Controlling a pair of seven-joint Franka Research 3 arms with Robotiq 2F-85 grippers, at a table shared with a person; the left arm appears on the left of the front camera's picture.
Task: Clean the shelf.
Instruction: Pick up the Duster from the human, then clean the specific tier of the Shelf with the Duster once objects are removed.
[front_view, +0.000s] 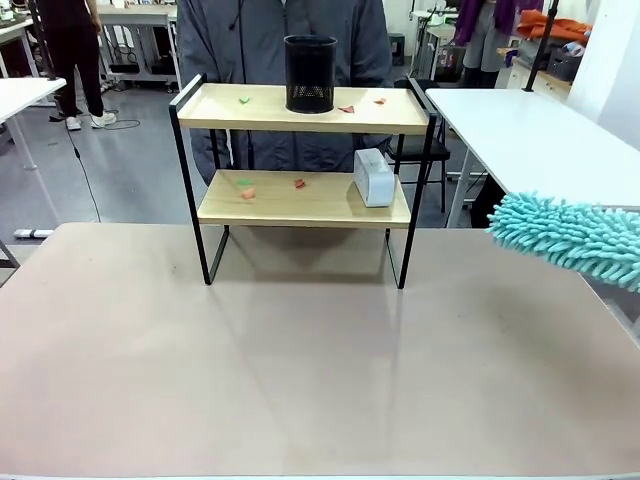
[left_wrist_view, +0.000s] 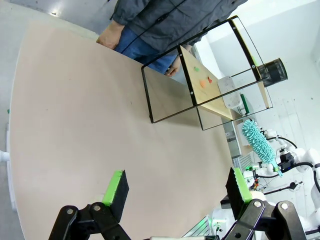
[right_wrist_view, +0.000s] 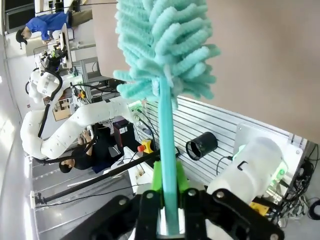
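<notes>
Right gripper (right_wrist_view: 169, 187) clamped on teal duster (front_view: 568, 236) handle, right of shelf (front_view: 320, 207); left gripper (left_wrist_view: 176, 186) wide open, empty, above table (front_view: 300, 380).

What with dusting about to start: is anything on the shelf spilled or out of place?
Yes. Small coloured scraps lie scattered on both boards of the shelf: three on top flanking the black mesh cup, three below, left of the white box. They look like loose litter.

We're in a robotics lab here: long white work tables (front_view: 530, 140) stand on a bare grey floor (front_view: 130, 185), a black cable (front_view: 85, 175) trails across it, and wiring lies on and around a slotted metal bench top.
</notes>
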